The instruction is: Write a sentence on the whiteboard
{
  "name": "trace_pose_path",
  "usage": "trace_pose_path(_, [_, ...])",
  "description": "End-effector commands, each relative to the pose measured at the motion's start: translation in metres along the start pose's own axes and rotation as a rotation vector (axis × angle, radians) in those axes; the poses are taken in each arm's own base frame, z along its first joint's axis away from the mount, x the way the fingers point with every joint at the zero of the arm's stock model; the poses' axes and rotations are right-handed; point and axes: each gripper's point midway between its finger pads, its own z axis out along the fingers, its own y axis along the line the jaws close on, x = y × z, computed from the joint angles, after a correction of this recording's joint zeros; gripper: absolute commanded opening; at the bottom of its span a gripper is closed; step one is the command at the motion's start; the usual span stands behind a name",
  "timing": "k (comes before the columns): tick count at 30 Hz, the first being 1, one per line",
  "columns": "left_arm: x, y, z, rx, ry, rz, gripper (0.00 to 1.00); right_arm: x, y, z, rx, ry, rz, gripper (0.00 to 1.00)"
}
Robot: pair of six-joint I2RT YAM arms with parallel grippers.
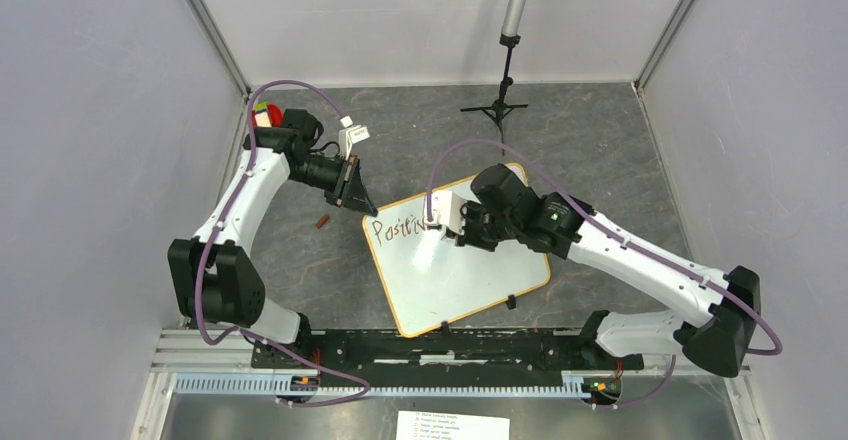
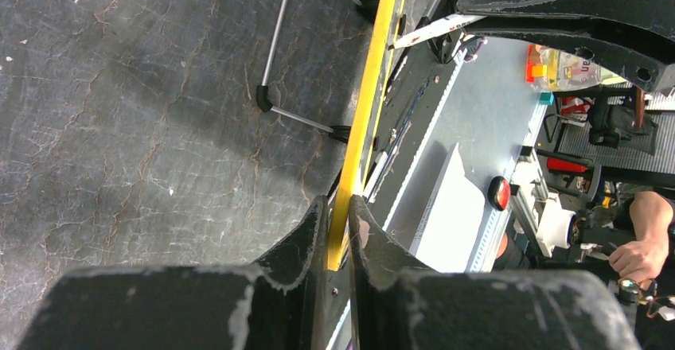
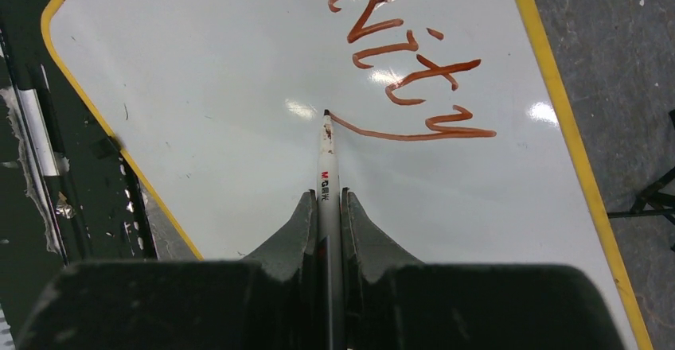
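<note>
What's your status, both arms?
Left pincer shut on whiteboard rim. Right pincer shut on marker, tip on board. Sentence: only "Positivity" written. Nothing blocking.

Bright even light, glare on whiteboard [image 3: 199, 87], soft shadows

Bare surface of the yellow-rimmed white whiteboard [image 3: 199, 87] lies open before my right claw [image 3: 326, 200]; a black tripod sits beyond.

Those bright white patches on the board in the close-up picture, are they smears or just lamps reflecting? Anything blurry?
Right wrist view: they look like lamp glare on the whiteboard; the sentence and marker are crisp. Left wrist view: the left tool, clamped on the board's yellow rim, looks dark and soft. Top view: even light, hardly any shadow.
</note>
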Motion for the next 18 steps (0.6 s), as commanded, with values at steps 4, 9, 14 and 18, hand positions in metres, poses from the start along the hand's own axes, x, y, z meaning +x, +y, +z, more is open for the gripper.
trace_pose_path(4, [-0.001, -0.007, -0.002, 0.007, -0.013, -0.007, 0.02, -0.039, -0.017, -0.013, 0.044, -0.096, -0.01, 0.0])
trace_pose_path(9, [-0.001, -0.007, -0.002, 0.011, -0.013, -0.003, 0.02, -0.046, -0.029, -0.033, 0.089, -0.142, 0.011, 0.0])
trace_pose_path(14, [-0.002, -0.008, -0.002, 0.01, -0.016, 0.001, 0.02, -0.033, -0.043, -0.041, 0.119, -0.137, 0.064, 0.0])
trace_pose_path(18, [-0.001, -0.007, -0.002, 0.008, -0.015, 0.003, 0.02, -0.027, -0.051, -0.05, 0.117, -0.152, 0.109, 0.0])
